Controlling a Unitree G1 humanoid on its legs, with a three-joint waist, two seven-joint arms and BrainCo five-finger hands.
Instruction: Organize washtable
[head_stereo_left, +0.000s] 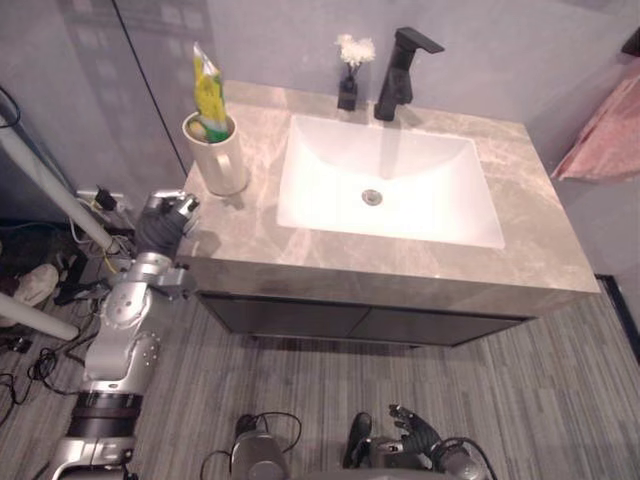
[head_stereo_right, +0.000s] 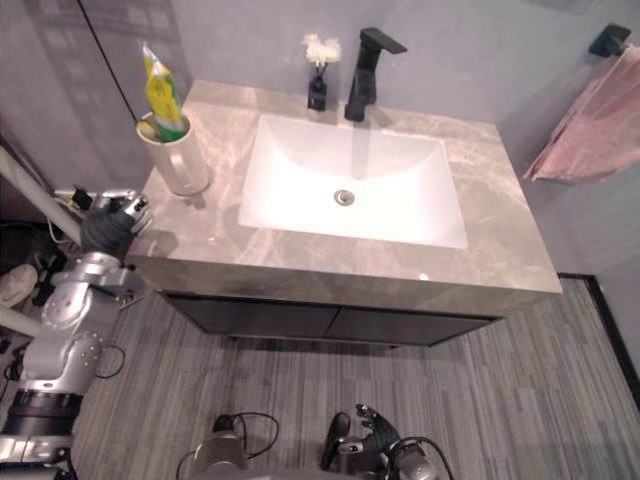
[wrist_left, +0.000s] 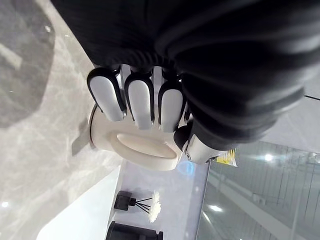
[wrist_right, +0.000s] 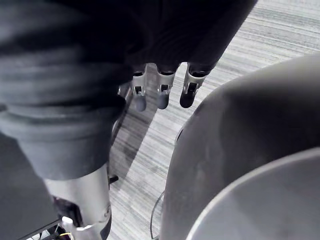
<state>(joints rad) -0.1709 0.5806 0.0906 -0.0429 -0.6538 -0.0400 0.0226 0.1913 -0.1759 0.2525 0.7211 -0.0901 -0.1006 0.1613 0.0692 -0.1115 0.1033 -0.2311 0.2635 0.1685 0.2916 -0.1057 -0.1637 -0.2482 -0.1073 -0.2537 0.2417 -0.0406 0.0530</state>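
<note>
In the left eye view, the washtable looks close to tidy. The cup stands upright at the back left corner, just beside the sink, with a yellow-green tube standing in it. A small vase and the faucet sit along the back edge. The rest of the top is bare. Our left hand hovers at the washtable's left edge, near the cup but apart from it and holding nothing. Our right hand hangs low, well away from the washtable.

In the right eye view, the layout is the same. The left hand is just off the corner, and a pink towel hangs on the wall to the right, clear of the top. We see nothing loose on the top to gather.

In the left wrist view, the cup lies just past the hand, handle toward us, with a gap between them. We can tell from here that this hand is clenched. The vase shows farther on.

In the right wrist view, the right hand is released, its fingers hanging straight over the floor and grasping nothing.

We judge the sorting largely done: the tube is in the cup, the cup is set in its corner, and little seems left beyond drawing the left arm back.
</note>
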